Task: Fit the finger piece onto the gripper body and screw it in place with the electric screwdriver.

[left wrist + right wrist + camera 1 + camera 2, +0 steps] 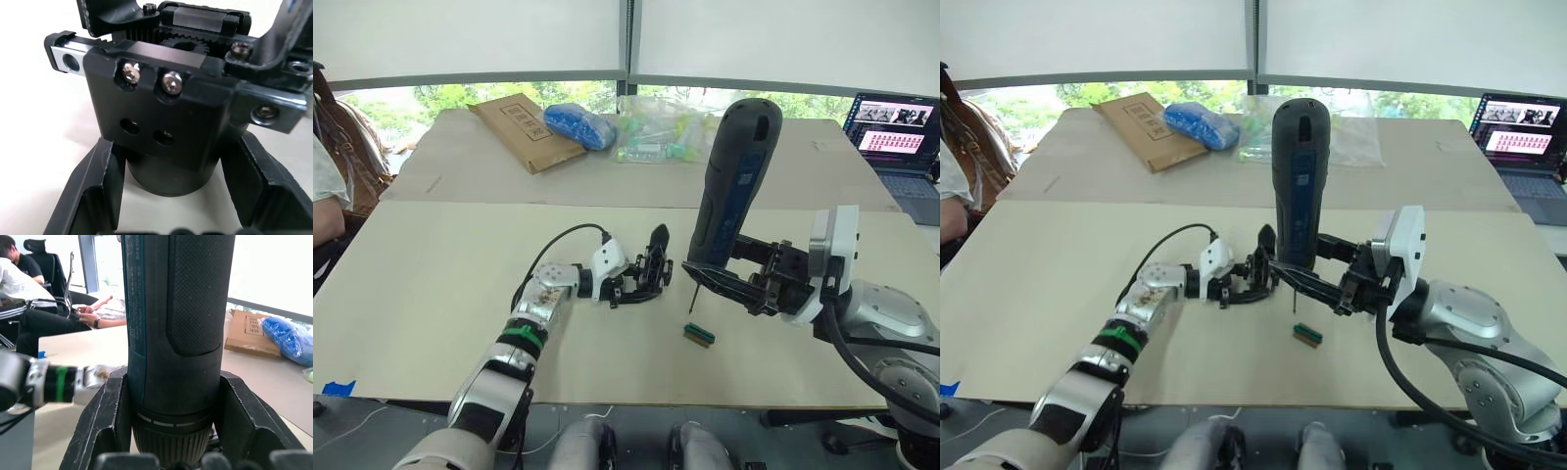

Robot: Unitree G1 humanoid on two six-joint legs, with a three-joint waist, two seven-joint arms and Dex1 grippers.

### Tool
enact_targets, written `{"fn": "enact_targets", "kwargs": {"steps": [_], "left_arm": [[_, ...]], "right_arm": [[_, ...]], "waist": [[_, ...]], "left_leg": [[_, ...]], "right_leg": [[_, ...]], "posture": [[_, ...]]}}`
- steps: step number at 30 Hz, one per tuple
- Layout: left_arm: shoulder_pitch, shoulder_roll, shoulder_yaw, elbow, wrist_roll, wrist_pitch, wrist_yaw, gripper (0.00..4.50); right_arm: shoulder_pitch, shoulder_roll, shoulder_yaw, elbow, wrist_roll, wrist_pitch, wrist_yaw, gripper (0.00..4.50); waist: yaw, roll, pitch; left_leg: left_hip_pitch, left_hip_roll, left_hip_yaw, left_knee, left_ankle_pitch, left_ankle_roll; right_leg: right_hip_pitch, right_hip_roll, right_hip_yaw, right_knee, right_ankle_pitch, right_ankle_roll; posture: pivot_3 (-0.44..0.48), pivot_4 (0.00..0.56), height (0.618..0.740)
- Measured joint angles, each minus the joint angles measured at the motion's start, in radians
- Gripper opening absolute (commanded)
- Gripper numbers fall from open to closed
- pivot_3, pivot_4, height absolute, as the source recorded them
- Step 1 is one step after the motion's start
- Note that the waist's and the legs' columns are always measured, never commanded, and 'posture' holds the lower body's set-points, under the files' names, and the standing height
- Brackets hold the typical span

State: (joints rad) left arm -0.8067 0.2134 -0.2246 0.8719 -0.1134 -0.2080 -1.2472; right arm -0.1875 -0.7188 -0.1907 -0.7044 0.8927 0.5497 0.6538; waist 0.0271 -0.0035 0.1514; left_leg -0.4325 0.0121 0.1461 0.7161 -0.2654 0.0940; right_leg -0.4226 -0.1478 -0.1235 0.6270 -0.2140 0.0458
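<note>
The gripper body (646, 272), a small black assembly with one pointed finger standing up, rests on the table with my left gripper (628, 286) shut on it. In the left wrist view its screws and gear teeth (166, 83) show close up, with my fingers (93, 196) at either side of its round base. My right gripper (717, 276) is shut on the electric screwdriver (734, 176), held upright. The thin bit (693, 299) points down at the table just right of the gripper body. I cannot tell the finger piece apart from the body.
A small green block (699, 335) lies on the table below the bit. On the far table are a cardboard envelope (524, 127), a blue bag (579, 125) and a clear bag of parts (661, 135). A laptop (899, 137) stands far right. A person (325, 186) sits at the left edge.
</note>
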Motion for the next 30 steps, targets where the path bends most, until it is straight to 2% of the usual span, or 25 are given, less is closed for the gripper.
{"fn": "enact_targets", "kwargs": {"steps": [4, 6, 9, 11, 15, 19, 22, 29, 30], "left_arm": [[-0.103, -0.039, -0.001, 0.171, 0.045, -0.079, -0.008, 2.31], [-0.118, -0.052, 0.007, 0.212, 0.053, -0.100, -0.009, 3.33], [-0.120, -0.046, 0.014, 0.234, 0.058, -0.118, -0.011, 4.50], [-0.103, -0.035, 0.023, 0.217, 0.057, -0.119, -0.020, 4.50], [-0.007, -0.005, 0.051, 0.070, 0.030, -0.080, -0.022, 4.50], [0.159, -0.006, 0.072, -0.192, 0.003, 0.025, 0.065, 4.50], [0.223, -0.011, 0.066, -0.307, -0.002, 0.091, 0.125, 4.50], [0.238, -0.033, 0.053, -0.361, 0.012, 0.152, 0.244, 4.50], [0.238, -0.037, 0.051, -0.361, 0.012, 0.153, 0.251, 4.25]], "right_arm": [[0.001, -0.009, -0.007, -0.001, 0.035, 0.002, 0.014, 1.93], [0.001, -0.017, -0.007, -0.001, 0.036, 0.004, 0.019, 1.93], [-0.008, -0.020, -0.007, -0.001, 0.062, 0.016, 0.019, 1.93], [-0.033, -0.022, -0.006, -0.002, 0.081, 0.031, 0.017, 1.93], [-0.103, -0.034, -0.004, 0.002, 0.137, 0.068, 0.009, 1.93], [-0.242, -0.022, 0.032, 0.054, 0.160, 0.106, -0.012, 1.93], [-0.316, 0.005, 0.076, 0.098, 0.150, 0.116, -0.014, 1.93], [-0.439, 0.068, 0.181, 0.187, 0.067, 0.116, 0.001, 1.93], [-0.450, 0.074, 0.191, 0.196, 0.051, 0.116, 0.004, 1.93]], "waist": [[-0.001, -0.001, 0.000], [-0.005, -0.001, 0.000], [-0.010, -0.001, 0.000], [-0.015, -0.001, 0.000], [-0.017, 0.000, 0.000], [-0.019, 0.000, 0.000], [-0.014, 0.000, 0.000], [-0.014, 0.000, 0.000], [-0.014, 0.000, 0.000]], "left_leg": [[-0.001, 0.000, 0.000, 0.001, -0.001, 0.002], [-0.001, 0.000, 0.000, 0.001, -0.001, 0.002], [-0.001, 0.001, -0.001, 0.001, -0.001, 0.002], [-0.001, 0.001, -0.001, 0.001, -0.001, 0.002], [0.000, 0.001, -0.001, 0.001, -0.001, 0.002], [0.000, 0.001, -0.001, 0.001, -0.001, 0.002], [0.000, 0.001, -0.001, 0.002, -0.001, 0.002], [0.000, 0.001, -0.001, 0.002, -0.001, 0.002], [0.000, 0.001, -0.001, 0.002, -0.001, 0.002]], "right_leg": [[0.000, 0.000, 0.000, 0.000, 0.000, 0.001], [0.000, 0.000, 0.000, 0.000, 0.000, 0.001], [0.000, 0.000, 0.000, 0.000, 0.000, 0.001], [0.000, 0.000, 0.001, 0.000, 0.000, 0.001], [0.000, -0.001, 0.001, 0.000, 0.001, 0.000], [0.000, -0.001, 0.002, 0.001, 0.001, 0.000], [0.001, -0.001, 0.001, 0.001, 0.001, 0.000], [0.001, -0.001, 0.000, 0.002, 0.001, 0.000], [0.001, -0.001, 0.000, 0.002, 0.001, 0.000]], "posture": [[0.000, 0.150, 0.732], [0.000, 0.150, 0.732], [0.000, 0.150, 0.732], [0.000, 0.150, 0.732], [0.000, 0.150, 0.732], [0.000, 0.150, 0.732], [0.000, 0.150, 0.732], [0.000, 0.150, 0.732], [0.000, 0.150, 0.732]]}}
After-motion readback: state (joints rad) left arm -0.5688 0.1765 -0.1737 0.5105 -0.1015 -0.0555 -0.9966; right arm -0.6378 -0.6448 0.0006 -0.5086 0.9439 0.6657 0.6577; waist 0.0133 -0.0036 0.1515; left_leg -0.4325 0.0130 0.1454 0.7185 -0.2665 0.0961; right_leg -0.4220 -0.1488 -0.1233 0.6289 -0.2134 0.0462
